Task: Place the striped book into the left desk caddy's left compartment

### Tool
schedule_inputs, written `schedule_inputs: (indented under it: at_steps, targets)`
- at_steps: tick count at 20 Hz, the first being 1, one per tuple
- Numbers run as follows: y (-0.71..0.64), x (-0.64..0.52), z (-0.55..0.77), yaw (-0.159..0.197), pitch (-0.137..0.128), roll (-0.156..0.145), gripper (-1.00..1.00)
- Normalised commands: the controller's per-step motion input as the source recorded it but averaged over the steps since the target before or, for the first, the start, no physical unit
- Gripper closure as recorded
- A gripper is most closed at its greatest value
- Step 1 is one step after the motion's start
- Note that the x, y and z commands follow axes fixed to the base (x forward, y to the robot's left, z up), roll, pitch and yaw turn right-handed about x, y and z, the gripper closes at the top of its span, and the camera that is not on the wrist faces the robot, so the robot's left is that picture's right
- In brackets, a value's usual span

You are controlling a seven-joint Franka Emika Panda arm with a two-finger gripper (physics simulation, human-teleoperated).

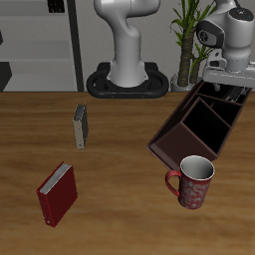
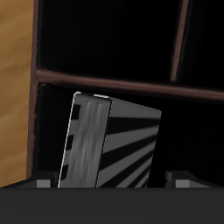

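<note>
The striped book [image 2: 114, 144] lies tilted inside a compartment of the left desk caddy [image 2: 122, 87], against the caddy's outer wall by the wooden table. My gripper [image 2: 109, 181] hangs right above it with its fingertips [image 2: 41, 182] spread wider than the book and not touching it, so it is open. In the exterior view the gripper [image 1: 229, 92] is over the far end of the dark maroon caddy [image 1: 171, 134], which stands at an angle near the table's back. The book is hidden there behind the gripper and the caddy's walls.
A red patterned mug [image 1: 194, 183] stands in front of the caddy. A small grey-olive book [image 1: 80, 126] stands mid-table and a red book [image 1: 57, 193] stands nearer the front edge. A potted plant [image 1: 187, 40] stands behind the caddy beside the robot's base [image 1: 127, 78].
</note>
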Motion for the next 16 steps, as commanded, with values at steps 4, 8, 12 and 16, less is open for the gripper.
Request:
schedule_inputs:
  at_steps: [4,8,12,16]
  targets:
    - [-0.07,0.02,0.11,0.008,-0.010,-0.019,-1.00]
    - [-0.14,0.03,0.16,0.003,-0.012,-0.036,-1.00]
    - [-0.19,-0.03,0.26,0.005,-0.025,-0.008,-1.00]
    - [-0.31,-0.04,0.37,0.014,-0.035,-0.031,-1.00]
